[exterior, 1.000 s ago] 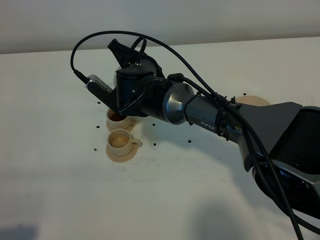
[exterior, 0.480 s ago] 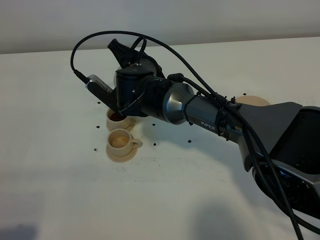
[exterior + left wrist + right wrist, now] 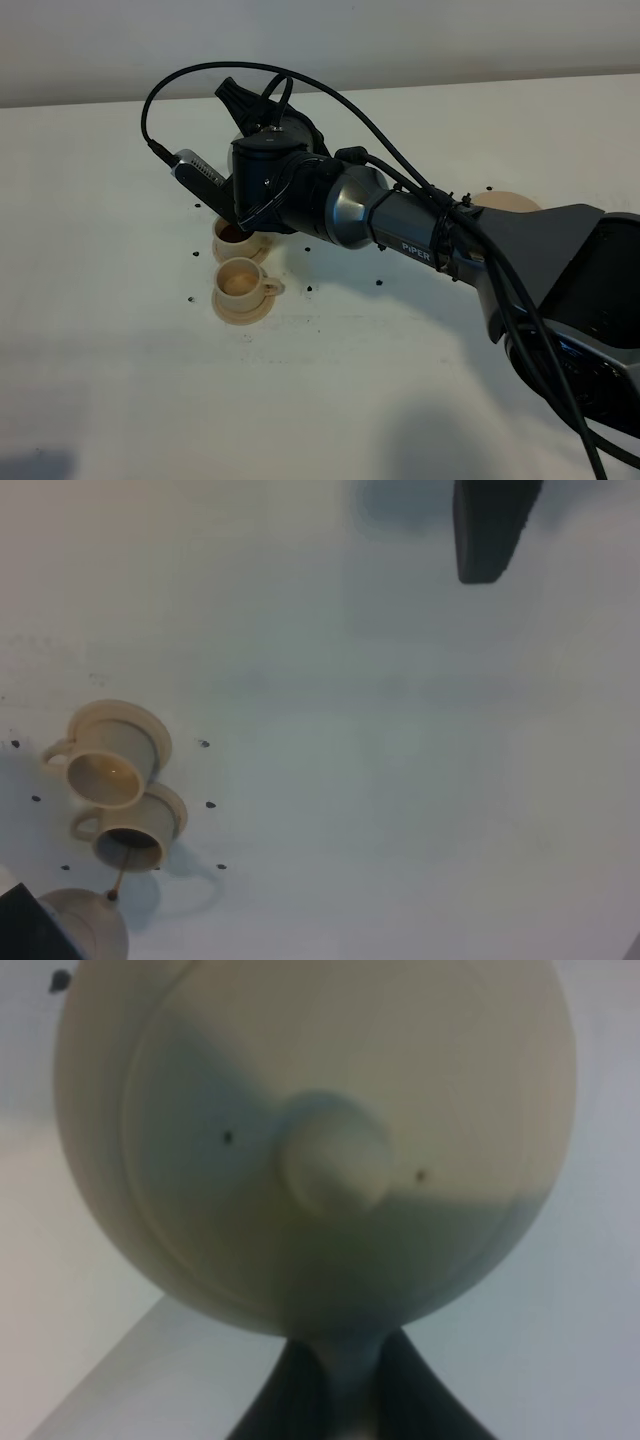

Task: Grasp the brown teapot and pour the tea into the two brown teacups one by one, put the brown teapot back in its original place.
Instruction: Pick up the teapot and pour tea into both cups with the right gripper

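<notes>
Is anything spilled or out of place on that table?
Yes: small dark specks lie scattered on the white table around the two small pale tan ceramic cups, like spilled bits; what they are I cannot tell. The round pale tan ceramic teapot pours a thin stream into the farther cup.

White tabletop (image 3: 120, 380). Two small tan saucers (image 3: 240, 314) close together, left of centre, each bearing a teacup (image 3: 240, 280). Wider tan disc (image 3: 505, 201) right, partly hidden. Dark specks (image 3: 309, 291) scattered around.

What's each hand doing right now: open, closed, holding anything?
Left hand: partly open, holding nothing.
Right hand: closed, holding the teapot.
</notes>
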Controlling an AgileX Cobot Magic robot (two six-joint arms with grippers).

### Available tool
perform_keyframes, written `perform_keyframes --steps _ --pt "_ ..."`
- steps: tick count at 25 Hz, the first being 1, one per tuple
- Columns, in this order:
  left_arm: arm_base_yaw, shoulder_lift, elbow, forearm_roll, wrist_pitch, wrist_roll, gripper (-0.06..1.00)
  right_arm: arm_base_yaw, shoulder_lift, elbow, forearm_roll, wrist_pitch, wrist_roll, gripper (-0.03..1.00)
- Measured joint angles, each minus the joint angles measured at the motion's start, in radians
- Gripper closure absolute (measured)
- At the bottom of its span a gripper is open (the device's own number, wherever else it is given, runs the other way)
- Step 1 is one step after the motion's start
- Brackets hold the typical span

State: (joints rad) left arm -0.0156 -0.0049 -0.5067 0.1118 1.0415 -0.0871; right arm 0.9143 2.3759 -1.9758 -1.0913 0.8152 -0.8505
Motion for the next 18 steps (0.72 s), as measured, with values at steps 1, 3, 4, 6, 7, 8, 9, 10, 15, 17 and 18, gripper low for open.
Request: perform_keyframes --steps 1,3,4,6,7,8,9,10,15,17,18 --pt "0.000 0.000 0.000 0.000 0.000 0.000 0.33 0.000 0.000 0.000 0.000 0.000 0.000 0.84" --pt "0.000 0.000 0.000 0.000 0.000 0.000 0.33 0.000 0.000 0.000 0.000 0.000 0.000 0.84" --pt "0.000 0.000 0.000 0.000 0.000 0.000 0.33 0.000 0.000 0.000 -0.001 0.000 0.000 0.84" --pt "0.000 0.000 0.000 0.000 0.000 0.000 0.33 0.000 0.000 0.000 -0.001 0.000 0.000 0.84" --pt "0.000 0.000 0.000 0.000 0.000 0.000 0.33 0.000 0.000 0.000 -0.001 0.000 0.000 0.84" --pt "0.000 0.000 0.000 0.000 0.000 0.000 0.33 0.000 0.000 0.000 -0.001 0.000 0.000 0.84" --pt "0.000 0.000 0.000 0.000 0.000 0.000 0.33 0.000 0.000 0.000 -0.001 0.000 0.000 0.84" --pt "0.000 0.000 0.000 0.000 0.000 0.000 0.33 0.000 0.000 0.000 -0.001 0.000 0.000 0.84" --pt "0.000 0.000 0.000 0.000 0.000 0.000 0.33 0.000 0.000 0.000 -0.002 0.000 0.000 0.84" --pt "0.000 0.000 0.000 0.000 0.000 0.000 0.33 0.000 0.000 0.000 -0.002 0.000 0.000 0.84" --pt "0.000 0.000 0.000 0.000 0.000 0.000 0.33 0.000 0.000 0.000 -0.002 0.000 0.000 0.84"
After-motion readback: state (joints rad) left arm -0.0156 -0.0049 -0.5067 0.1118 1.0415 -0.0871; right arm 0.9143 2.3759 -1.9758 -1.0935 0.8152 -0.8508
